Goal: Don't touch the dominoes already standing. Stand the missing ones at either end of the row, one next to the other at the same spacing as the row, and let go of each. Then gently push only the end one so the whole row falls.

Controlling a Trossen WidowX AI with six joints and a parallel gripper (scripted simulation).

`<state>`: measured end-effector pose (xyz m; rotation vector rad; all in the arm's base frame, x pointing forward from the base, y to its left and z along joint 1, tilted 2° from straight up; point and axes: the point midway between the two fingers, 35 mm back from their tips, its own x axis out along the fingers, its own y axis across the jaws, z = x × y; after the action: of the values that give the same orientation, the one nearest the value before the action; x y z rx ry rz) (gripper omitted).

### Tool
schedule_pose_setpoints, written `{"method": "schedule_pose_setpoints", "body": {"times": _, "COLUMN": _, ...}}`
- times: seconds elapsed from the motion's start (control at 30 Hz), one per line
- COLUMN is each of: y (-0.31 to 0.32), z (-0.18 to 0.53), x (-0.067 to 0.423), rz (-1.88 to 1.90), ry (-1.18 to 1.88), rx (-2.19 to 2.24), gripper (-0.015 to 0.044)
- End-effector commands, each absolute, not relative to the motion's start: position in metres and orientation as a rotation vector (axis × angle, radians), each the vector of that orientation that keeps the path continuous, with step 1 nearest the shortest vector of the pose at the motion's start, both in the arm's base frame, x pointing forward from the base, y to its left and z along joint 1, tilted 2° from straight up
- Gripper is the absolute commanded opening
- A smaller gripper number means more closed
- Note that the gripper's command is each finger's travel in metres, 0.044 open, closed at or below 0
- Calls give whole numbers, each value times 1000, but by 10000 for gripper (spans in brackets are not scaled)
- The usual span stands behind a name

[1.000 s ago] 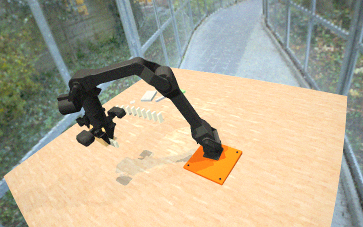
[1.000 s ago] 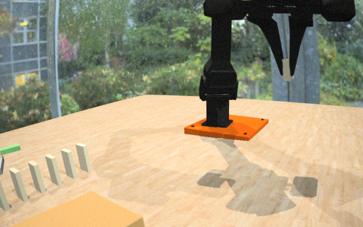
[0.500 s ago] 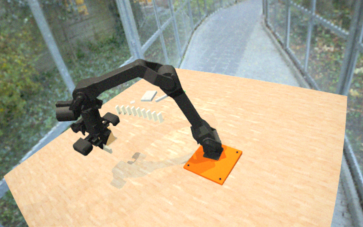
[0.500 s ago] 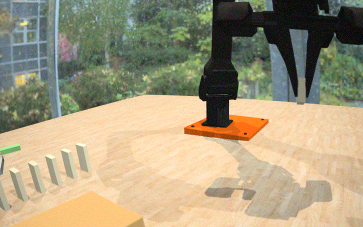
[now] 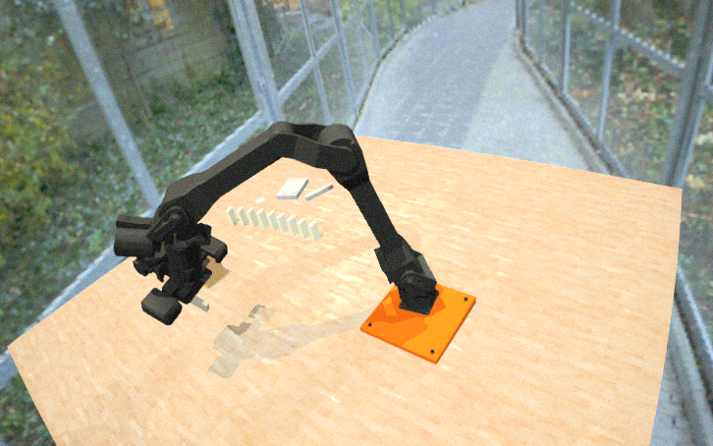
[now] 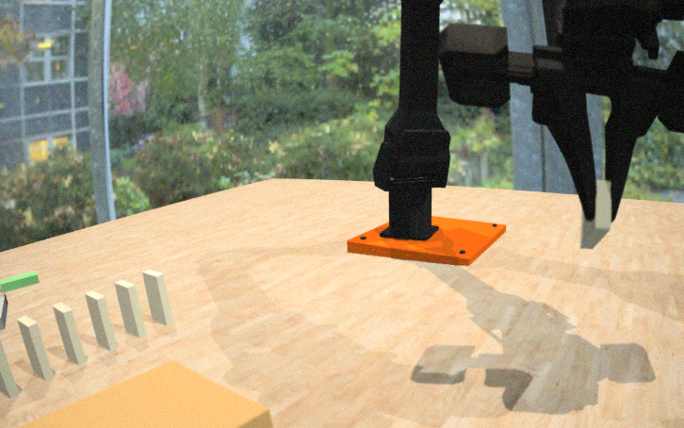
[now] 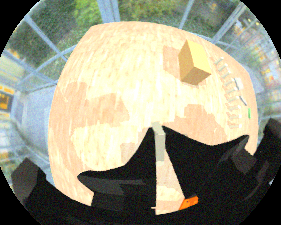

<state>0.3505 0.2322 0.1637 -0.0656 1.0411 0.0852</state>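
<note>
No writing or brand marks show anywhere. On the pale wood-grain worktop [image 6: 291, 329], near the far left edge in the top view, a row of upright cream dominoes [image 5: 272, 219] stands evenly spaced, each a smooth slim slab. Just behind the row lie a flat cream block [image 5: 292, 188] and a thin cream bar [image 5: 318, 192]. In the exterior view a small green bar [image 6: 18, 281] lies flat beyond the row, and a tan box [image 6: 154, 401] sits at the near edge. The matte black gripper [image 6: 601, 212] hangs above the worktop, pinching one cream domino [image 6: 595, 215] upright, clear of the surface and well apart from the row. The arm stands on a square orange plate [image 6: 466, 241].
</note>
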Motion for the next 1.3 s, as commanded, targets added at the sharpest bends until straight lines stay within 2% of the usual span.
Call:
{"method": "schedule_pose_setpoints", "body": {"times": 0.0, "y": 235, "z": 160, "x": 352, "rz": 89, "ry": 981, "rx": -85, "gripper": 27}}
{"method": "schedule_pose_setpoints", "body": {"times": 0.63, "y": 250, "z": 155, "x": 354, "rz": 94, "ry": 664, "rx": -116, "gripper": 27}}
{"method": "schedule_pose_setpoints", "body": {"times": 1.27, "y": 247, "z": 159, "x": 333, "rz": 53, "ry": 384, "rx": -86, "gripper": 27}}
